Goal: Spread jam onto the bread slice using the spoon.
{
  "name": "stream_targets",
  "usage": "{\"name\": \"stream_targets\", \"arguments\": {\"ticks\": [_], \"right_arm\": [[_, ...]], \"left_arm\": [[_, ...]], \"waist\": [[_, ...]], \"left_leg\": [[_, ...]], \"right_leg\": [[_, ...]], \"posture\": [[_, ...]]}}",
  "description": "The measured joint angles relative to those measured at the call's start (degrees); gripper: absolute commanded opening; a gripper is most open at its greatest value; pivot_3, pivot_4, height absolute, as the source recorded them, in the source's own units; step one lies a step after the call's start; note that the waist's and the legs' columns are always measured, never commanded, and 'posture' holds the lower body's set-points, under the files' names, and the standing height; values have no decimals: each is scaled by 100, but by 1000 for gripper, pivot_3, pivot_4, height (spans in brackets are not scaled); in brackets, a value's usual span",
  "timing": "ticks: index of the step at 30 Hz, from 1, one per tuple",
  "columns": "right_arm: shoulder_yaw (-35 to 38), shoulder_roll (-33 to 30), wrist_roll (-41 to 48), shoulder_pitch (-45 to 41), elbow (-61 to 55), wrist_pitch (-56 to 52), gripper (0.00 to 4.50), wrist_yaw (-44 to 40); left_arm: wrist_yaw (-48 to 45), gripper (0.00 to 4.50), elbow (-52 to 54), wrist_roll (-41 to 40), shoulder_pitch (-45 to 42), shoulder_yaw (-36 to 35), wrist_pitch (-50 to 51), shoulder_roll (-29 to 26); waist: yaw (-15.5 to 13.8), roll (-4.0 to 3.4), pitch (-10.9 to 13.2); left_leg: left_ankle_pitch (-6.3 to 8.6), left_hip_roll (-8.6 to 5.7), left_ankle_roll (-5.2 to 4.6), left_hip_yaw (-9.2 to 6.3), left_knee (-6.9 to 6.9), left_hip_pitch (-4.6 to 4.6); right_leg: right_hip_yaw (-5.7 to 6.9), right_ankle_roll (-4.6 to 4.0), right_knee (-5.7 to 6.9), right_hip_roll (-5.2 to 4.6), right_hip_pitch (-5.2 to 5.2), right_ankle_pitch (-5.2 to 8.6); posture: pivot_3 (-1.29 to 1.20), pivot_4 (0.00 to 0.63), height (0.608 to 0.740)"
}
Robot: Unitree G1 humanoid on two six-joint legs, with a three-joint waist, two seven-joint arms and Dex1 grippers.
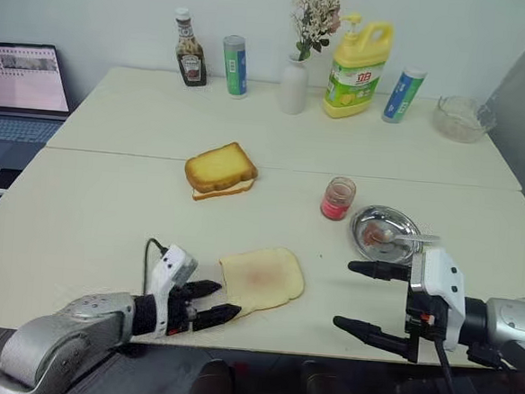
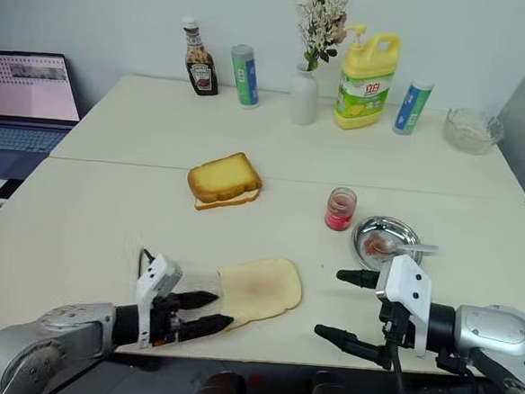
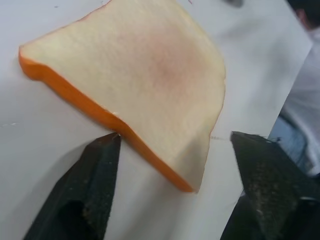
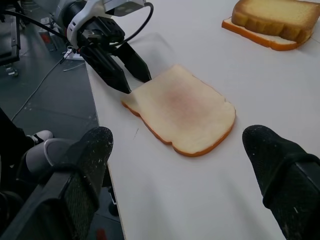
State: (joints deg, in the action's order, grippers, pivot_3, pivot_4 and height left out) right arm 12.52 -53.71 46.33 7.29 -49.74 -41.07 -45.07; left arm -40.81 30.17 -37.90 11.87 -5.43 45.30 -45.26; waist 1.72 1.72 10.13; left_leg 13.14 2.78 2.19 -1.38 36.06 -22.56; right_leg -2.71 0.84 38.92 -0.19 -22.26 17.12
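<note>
The bread slice (image 1: 261,280) lies flat near the table's front edge, with a faint reddish-brown patch in its middle. My left gripper (image 1: 215,302) is open at the slice's left corner, which lies between the spread fingers (image 3: 100,170) unclamped. To the right of the slice my right gripper (image 1: 346,296) hovers open and holds nothing. The small jar of jam (image 1: 338,199) stands behind it. Beside the jar is a steel dish (image 1: 369,224) with a reddish smear. The spoon (image 1: 413,236) rests in that dish.
A thicker golden toast (image 1: 221,169) lies mid-table. Along the far edge stand a ketchup bottle (image 1: 191,49), two tubes (image 1: 235,66), a white vase (image 1: 294,84), a yellow detergent bottle (image 1: 356,70) and a glass bowl (image 1: 463,118). A laptop (image 1: 22,86) sits at the left.
</note>
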Motion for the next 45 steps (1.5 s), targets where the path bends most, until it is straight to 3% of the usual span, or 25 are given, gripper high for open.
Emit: {"name": "stream_targets", "arguments": {"ticks": [5, 9, 16, 20, 25, 30, 32, 34, 39, 45], "right_arm": [[-63, 3, -12, -71, 71, 72, 4500, -14], [-86, 38, -13, -89, 129, 94, 4500, -27], [54, 425, -22, -75, 303, 239, 4500, 203], [769, 692, 221, 260, 367, 241, 4500, 529], [1877, 1315, 873, 828, 474, 122, 4500, 1326], [2086, 1889, 940, 1409, 609, 36, 4500, 2056], [2224, 2611, 954, 1329, 832, 186, 4500, 2763], [2267, 2906, 1022, 1284, 1049, 209, 4500, 3154], [2144, 3242, 1183, 1030, 1691, 183, 4500, 3557], [2103, 3348, 1152, -38, 3089, 288, 4500, 3777]], "left_arm": [[-364, 4493, -439, 782, 323, -209, -1353, -90], [-717, 4493, -559, 944, 81, -414, -2138, -85], [-1498, 4493, -238, 1028, -1672, 125, -2769, -145], [-1941, 4493, -310, 1242, -2786, 714, -2954, -145], [-2094, 4493, -503, 1166, -3743, 1179, -2532, 149], [-2116, 4493, -583, 1266, -4071, 1549, -1982, 163], [-2087, 4493, -606, 1433, -4348, 1768, -1883, 254], [-2053, 4493, -619, 1511, -4475, 1870, -1856, 355], [-2119, 4493, -674, 1597, -4604, 2113, -1726, 532], [-2235, 4493, -679, 1648, -4737, 2273, -1646, 628]], "waist": [[-13, -2, 3], [-29, 6, 8], [-144, 10, 10], [-154, 10, 10], [-153, 12, 9], [-95, 6, 12], [-88, 6, 11], [-76, -4, 9], [-2, -7, 9], [9, -17, 12]], "left_leg": [[0, 0, 0, -2, -1, -8], [0, -6, 0, -2, 1, -23], [0, -16, 0, 10, 2, -29], [1, -15, 0, 7, 2, -33], [1, -13, 0, 3, 2, -31], [1, -9, -1, 5, 3, -25], [0, -10, -1, 0, 6, -25], [0, -12, -1, 7, 7, -23], [0, -10, -1, 5, 5, -24], [0, -12, -2, 7, 6, -23]], "right_leg": [[6, -3, -3, 0, -4, 3], [12, 2, -9, 2, -8, 1], [21, 57, -23, 8, -6, -25], [25, 62, -25, 16, -6, -26], [25, 63, -20, 20, -3, -26], [21, 63, -9, 25, -5, -26], [22, 62, -5, 26, -3, -26], [17, 62, -4, 24, -4, -26], [17, 62, -3, 27, -5, -26], [15, 62, 0, 29, -5, -26]], "posture": [[0, 150, 740], [0, 150, 740], [0, 150, 740], [0, 150, 740], [0, 150, 740], [0, 150, 740], [0, 150, 740], [0, 150, 740], [0, 150, 740], [0, 150, 740]]}}
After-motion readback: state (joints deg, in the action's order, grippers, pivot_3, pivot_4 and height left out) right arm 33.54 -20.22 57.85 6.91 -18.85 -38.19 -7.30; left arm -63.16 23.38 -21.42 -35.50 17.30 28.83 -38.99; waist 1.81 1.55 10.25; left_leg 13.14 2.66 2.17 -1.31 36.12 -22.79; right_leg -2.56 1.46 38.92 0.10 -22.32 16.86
